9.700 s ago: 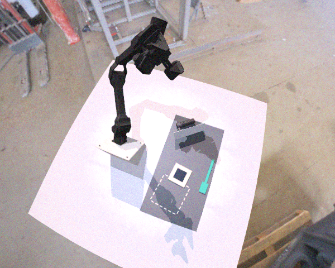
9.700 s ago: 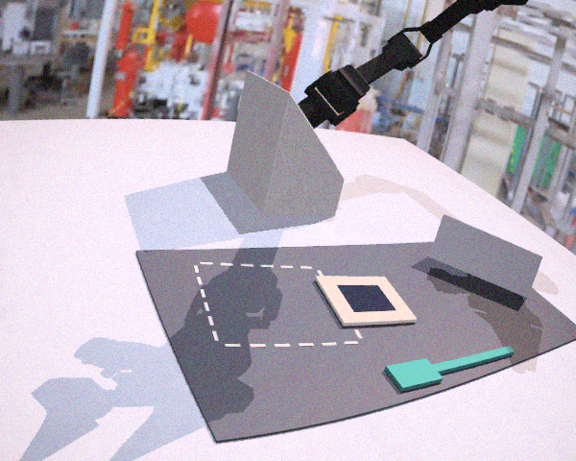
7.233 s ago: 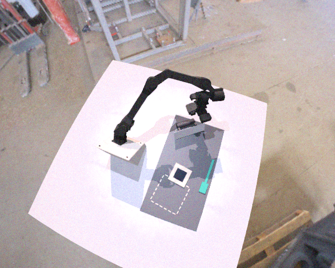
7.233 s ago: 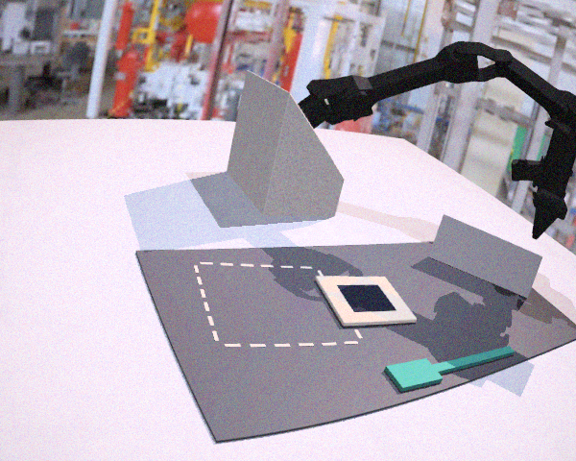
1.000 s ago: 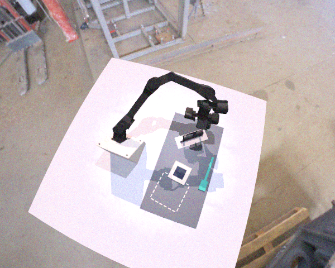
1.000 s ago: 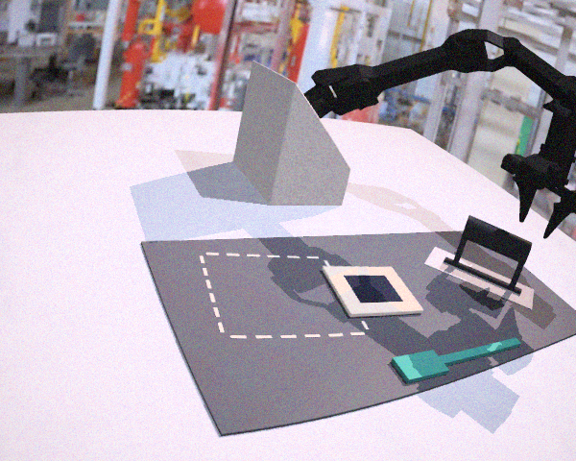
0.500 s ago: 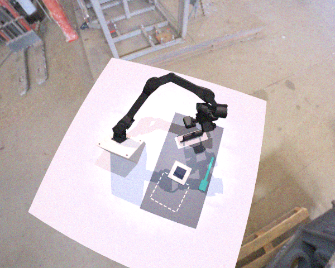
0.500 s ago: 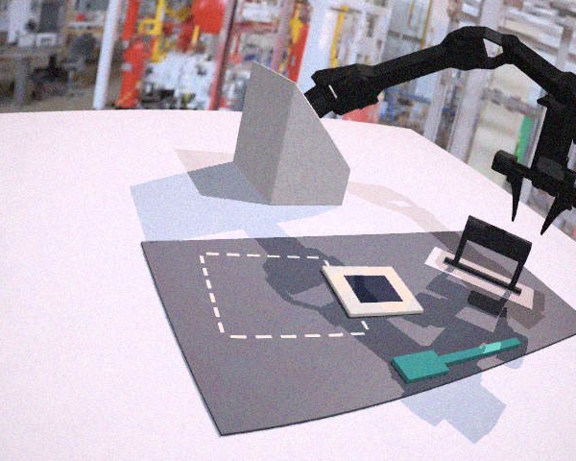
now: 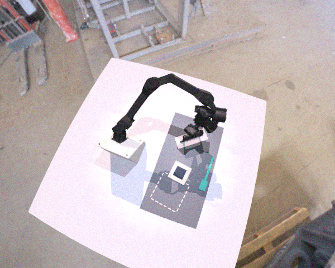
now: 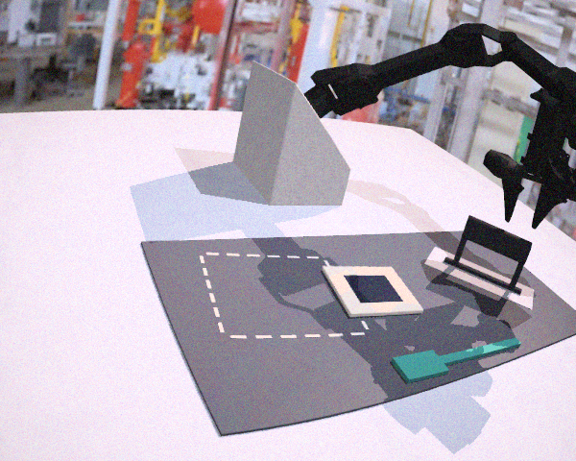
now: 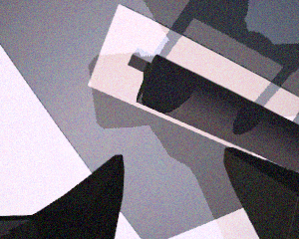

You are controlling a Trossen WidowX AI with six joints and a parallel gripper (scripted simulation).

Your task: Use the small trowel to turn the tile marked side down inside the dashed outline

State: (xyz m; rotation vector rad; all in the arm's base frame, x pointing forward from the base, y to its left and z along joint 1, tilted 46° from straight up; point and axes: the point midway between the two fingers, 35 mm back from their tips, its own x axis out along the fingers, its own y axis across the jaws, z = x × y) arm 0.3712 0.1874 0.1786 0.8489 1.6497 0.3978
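The black jaws (image 9: 199, 129) (image 10: 520, 224) stand well parted, though short of fully open, with nothing between them. They point down, above and just beside the black bar-shaped handle (image 9: 189, 137) (image 10: 499, 243) (image 11: 214, 115) of the small trowel with a flat whitish blade (image 9: 177, 142) (image 10: 436, 257) (image 11: 115, 50). As the exterior view shows it, that trowel sits at the right of the dark grey rectangular mat (image 9: 187, 218) (image 10: 278, 387), handle up.

It looks light and stiff; the raised bar is the place to take hold, near mid-length, jaws across its thin sides. An off-centre grip could let the blade sag or twist, and a smooth bar might slip.

Left of it lies the square cream tile with a dark navy centre (image 9: 172, 173) (image 10: 335, 292), marked side up, overlapping the right side of the white dashed outline (image 9: 163, 204) (image 10: 288, 336). Thin and rigid, it probably wants the blade worked under an edge; a hard drop might chip it. Nearer lies a flat teal paddle (image 9: 203, 185) (image 10: 420, 366), apparently not the tool needed.
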